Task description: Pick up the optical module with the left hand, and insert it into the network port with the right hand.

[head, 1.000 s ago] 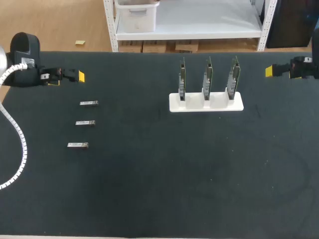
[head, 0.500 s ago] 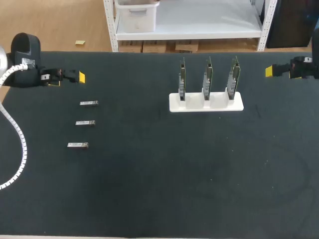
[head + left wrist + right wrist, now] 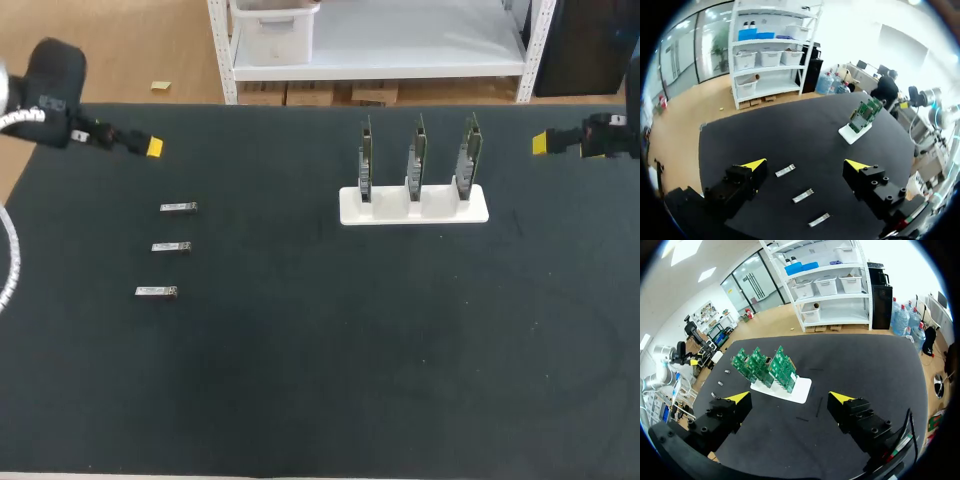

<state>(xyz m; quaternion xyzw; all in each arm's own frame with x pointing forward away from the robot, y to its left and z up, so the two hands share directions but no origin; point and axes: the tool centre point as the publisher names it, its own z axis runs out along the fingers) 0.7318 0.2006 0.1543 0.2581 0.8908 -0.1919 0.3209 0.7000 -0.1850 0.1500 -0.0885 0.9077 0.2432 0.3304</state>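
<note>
Three optical modules lie in a slanting column at the left of the black tabletop: the farthest, the middle and the nearest. The left arm hovers beyond them near the far left corner, its jaws spread wide with nothing between. Well apart, a white stand holds three upright circuit boards; the network ports presumably sit on them, too small to tell. The right arm hangs at the far right edge, jaws released and empty.

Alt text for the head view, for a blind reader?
Three optical modules lie in a column on the black table's left, the left gripper beyond them. Right of centre, a white holder carries three upright circuit boards, the right gripper at the far right edge.
</note>
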